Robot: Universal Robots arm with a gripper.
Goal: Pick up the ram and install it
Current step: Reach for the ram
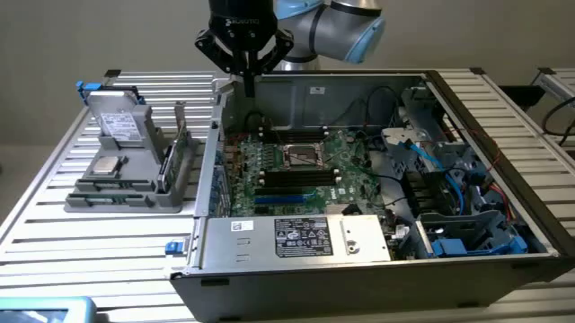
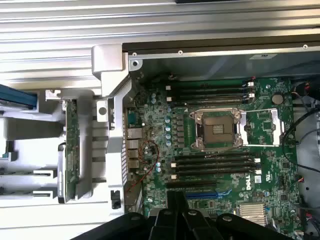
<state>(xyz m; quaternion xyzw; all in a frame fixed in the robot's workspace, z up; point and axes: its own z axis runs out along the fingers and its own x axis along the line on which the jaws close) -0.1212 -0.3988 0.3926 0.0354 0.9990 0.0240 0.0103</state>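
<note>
Tool (image 1: 249, 84) above motherboard (image 1: 301, 176), case wall (image 1: 215, 134) alongside

case (image 1: 359, 289) top open — motherboard (image 1: 351, 182) reachable from above; side wall (image 1: 213, 168) stands between it and the rack (image 1: 117, 198)

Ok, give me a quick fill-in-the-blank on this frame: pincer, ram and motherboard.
1. The pincer, hovering above a corner of the computer case, is ___ and holds nothing.
2. The ram stands in the gray holder, ___ the case.
3. The motherboard's memory slots are all ___.
Missing words: shut; outside; empty.
</note>
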